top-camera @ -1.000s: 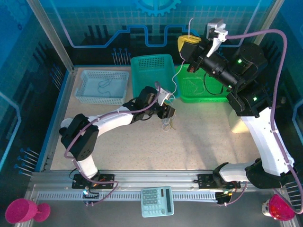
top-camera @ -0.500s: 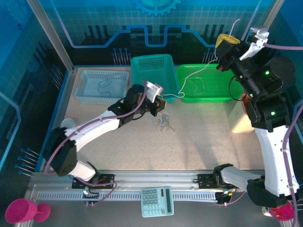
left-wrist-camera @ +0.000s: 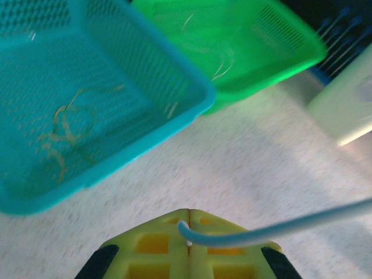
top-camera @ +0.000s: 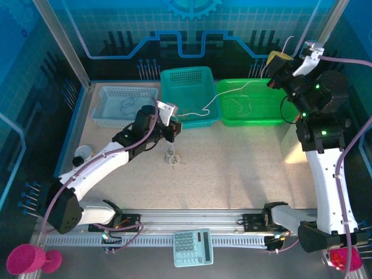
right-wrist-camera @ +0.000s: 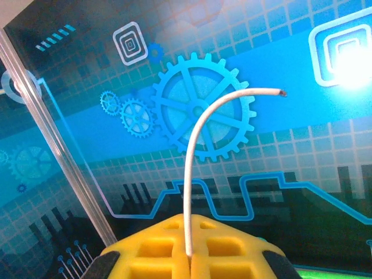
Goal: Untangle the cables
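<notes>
My left claw (left-wrist-camera: 189, 232) and right claw (right-wrist-camera: 189, 235) each clamp the cable (left-wrist-camera: 279, 229), strung over the teal basket (top-camera: 185, 71) — more pull, and it may slip.

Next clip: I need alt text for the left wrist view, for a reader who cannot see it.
The left pincer, yellow-fingered, is shut on a thin pale cable that runs off to the right above the speckled table. Behind it stand a teal basket holding pale yellow cables and, to its right, a green basket.
</notes>
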